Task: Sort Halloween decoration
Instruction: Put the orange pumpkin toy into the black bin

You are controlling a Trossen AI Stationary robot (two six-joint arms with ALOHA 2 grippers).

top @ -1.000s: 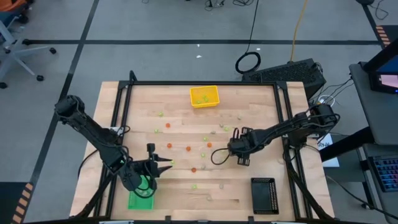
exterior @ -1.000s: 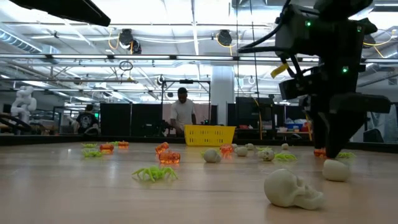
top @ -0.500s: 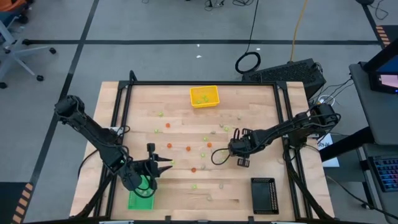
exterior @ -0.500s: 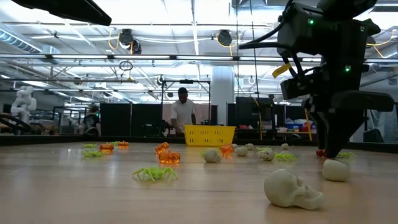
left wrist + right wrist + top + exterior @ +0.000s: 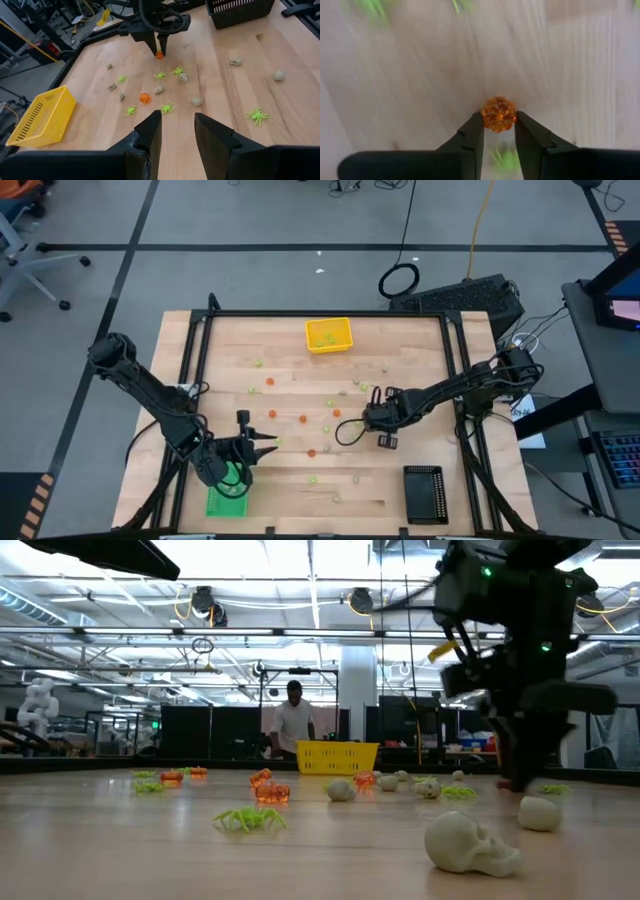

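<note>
Tiny Halloween decoration pieces lie scattered over the wooden table (image 5: 300,380): orange ones (image 5: 145,98), light green spiders (image 5: 248,819) and pale skulls (image 5: 470,843). My right gripper (image 5: 498,125) stands right of the table's middle, pointing steeply down, shut on one orange piece (image 5: 498,114). The left wrist view also shows that gripper (image 5: 157,49) with the piece (image 5: 159,55) at its tips. My left gripper (image 5: 265,445) hovers at the near left beside the green tray (image 5: 225,502), open with nothing between its fingers (image 5: 150,135). My right gripper pinches the small round orange piece (image 5: 498,114) by its two opposite sides, between the very ends of its two fingers (image 5: 476,131). The fingers come from above, pointing steeply down. Whether the piece is clear of the table I cannot tell.
A yellow tray (image 5: 329,335) with a few green pieces stands at the far edge. A black tray (image 5: 424,494) sits at the near right. A black frame (image 5: 455,380) borders the table. A person (image 5: 294,725) stands in the room beyond.
My right gripper has shut its fingers on the orange piece, staying in nearly the same place right of the table's middle.
</note>
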